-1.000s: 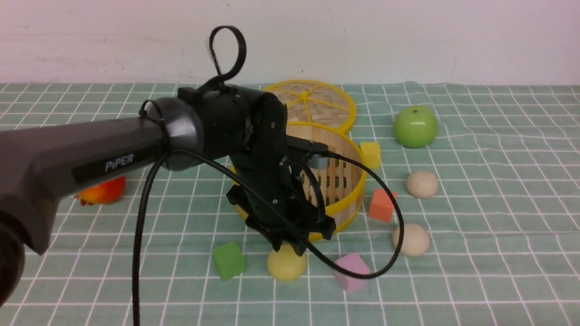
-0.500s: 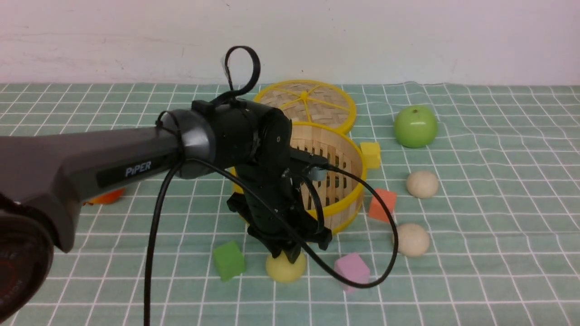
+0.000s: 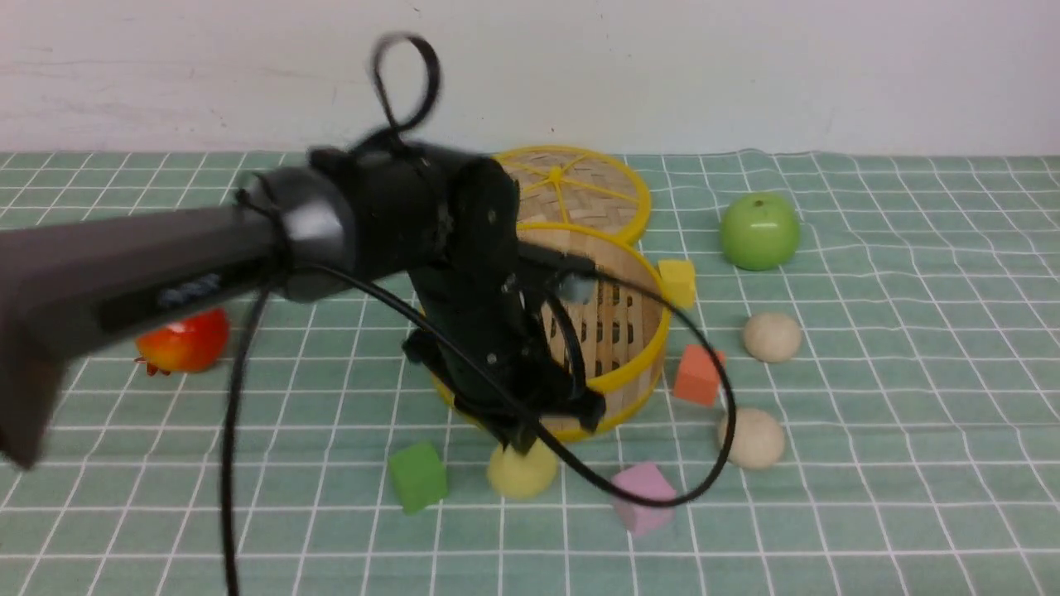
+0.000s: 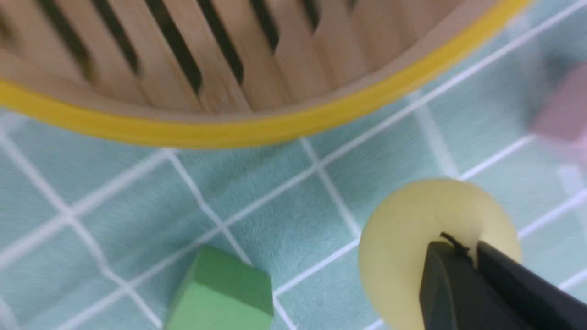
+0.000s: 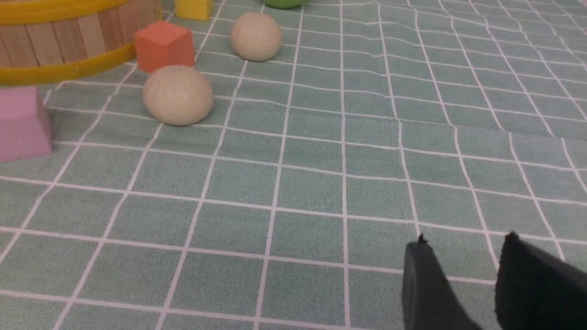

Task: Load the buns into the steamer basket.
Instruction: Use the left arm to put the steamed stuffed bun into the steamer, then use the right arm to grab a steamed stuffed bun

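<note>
Ok so the left end effector (image 4: 458, 250) has its fingers pressed together with only a hairline slit between them. The tips sit right on top of the pale yellow bun (image 4: 412, 229). They've nipped some of the dough. That bun is being lifted just off the green checked surface (image 5: 321, 183), just in front of the steamer basket (image 3: 642, 364). The green cube (image 3: 418, 476) is near it on the left and the pink cube (image 3: 644, 497) near it on the right. The basket sits flat, open side up so the slatted floor shows, and the woven lid (image 3: 580, 182) sits right behind it. Outside the basket on its right are the near beige bun (image 3: 751, 439) and the far beige bun (image 3: 772, 337), with the orange cube (image 3: 698, 374) between them and the basket wall. The yellow cube (image 3: 677, 281) is just beside the right rim. The right end effector (image 5: 465, 238) is spread, hanging over the surface well apart from the buns. There's a green apple (image 3: 759, 232) at back right and a red fruit (image 3: 182, 343) far left.
</note>
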